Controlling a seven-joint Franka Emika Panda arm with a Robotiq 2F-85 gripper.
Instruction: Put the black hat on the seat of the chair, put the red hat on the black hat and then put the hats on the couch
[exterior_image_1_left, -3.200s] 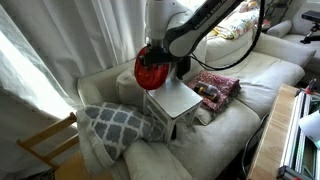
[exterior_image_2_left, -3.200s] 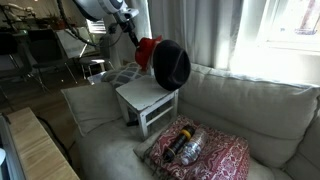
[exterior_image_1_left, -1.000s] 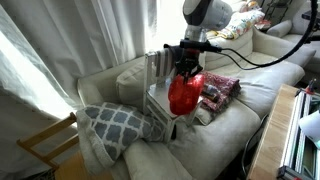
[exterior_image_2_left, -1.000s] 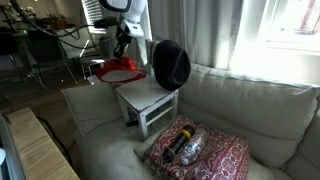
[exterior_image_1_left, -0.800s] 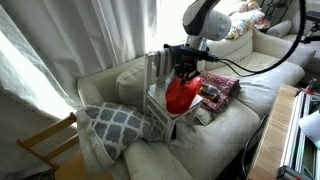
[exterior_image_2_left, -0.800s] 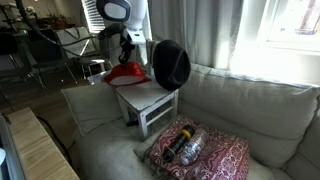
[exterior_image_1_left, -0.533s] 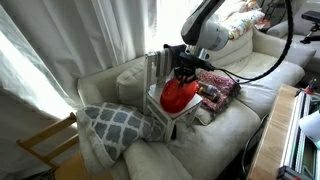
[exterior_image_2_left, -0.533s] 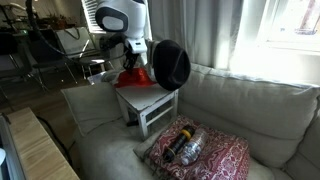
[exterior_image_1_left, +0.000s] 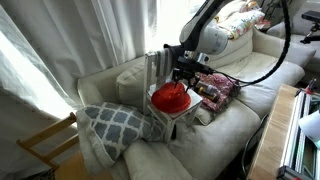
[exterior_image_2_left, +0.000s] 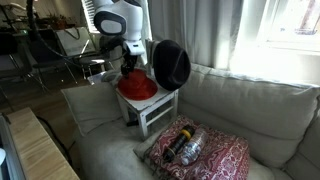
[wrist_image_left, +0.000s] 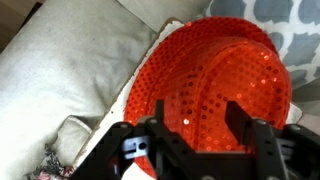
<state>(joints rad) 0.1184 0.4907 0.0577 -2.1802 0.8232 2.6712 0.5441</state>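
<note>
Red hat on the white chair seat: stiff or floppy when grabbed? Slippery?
Likely fairly stiff: the red hat keeps a domed crown and even brim sitting on the chair. Its sequined surface looks glossy, so a pinch may slip somewhat. It seems thin and light, so a push would probably slide it across the smooth seat, not tip it.

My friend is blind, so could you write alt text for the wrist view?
A sparkly red hat fills the view, lying on a white chair, with the end effector open just over it. A cream couch lies to the left.
</note>
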